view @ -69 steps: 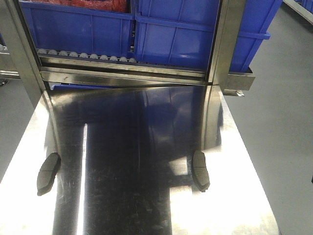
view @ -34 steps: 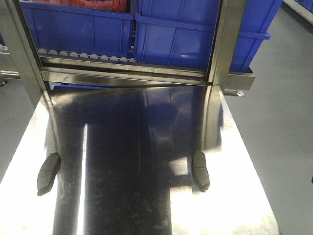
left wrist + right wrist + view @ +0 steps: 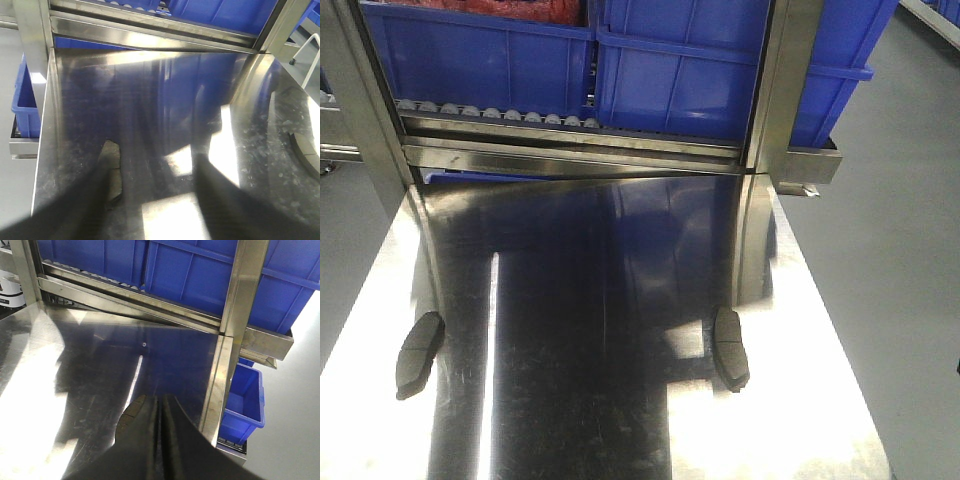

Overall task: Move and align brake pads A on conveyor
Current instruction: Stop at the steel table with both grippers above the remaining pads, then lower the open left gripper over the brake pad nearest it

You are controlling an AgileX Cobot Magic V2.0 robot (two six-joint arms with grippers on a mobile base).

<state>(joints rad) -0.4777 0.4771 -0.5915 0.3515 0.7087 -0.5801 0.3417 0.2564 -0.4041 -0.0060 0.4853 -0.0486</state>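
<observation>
On the steel surface (image 3: 800, 420), the left brake pad (image 3: 420, 355) lies by the spread-open left claw (image 3: 152, 165), and the right brake pad (image 3: 730, 348) lies beside the right claw (image 3: 160, 402), which is pressed closed. If lowered unopened, that pad could be shoved aside; no conveyor is seen.

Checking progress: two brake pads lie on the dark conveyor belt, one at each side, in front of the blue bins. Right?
No. The left brake pad and the right brake pad lie on the shiny steel table, not a conveyor belt, as the front-facing view shows. They are one at each side, in front of the blue bins.
</observation>
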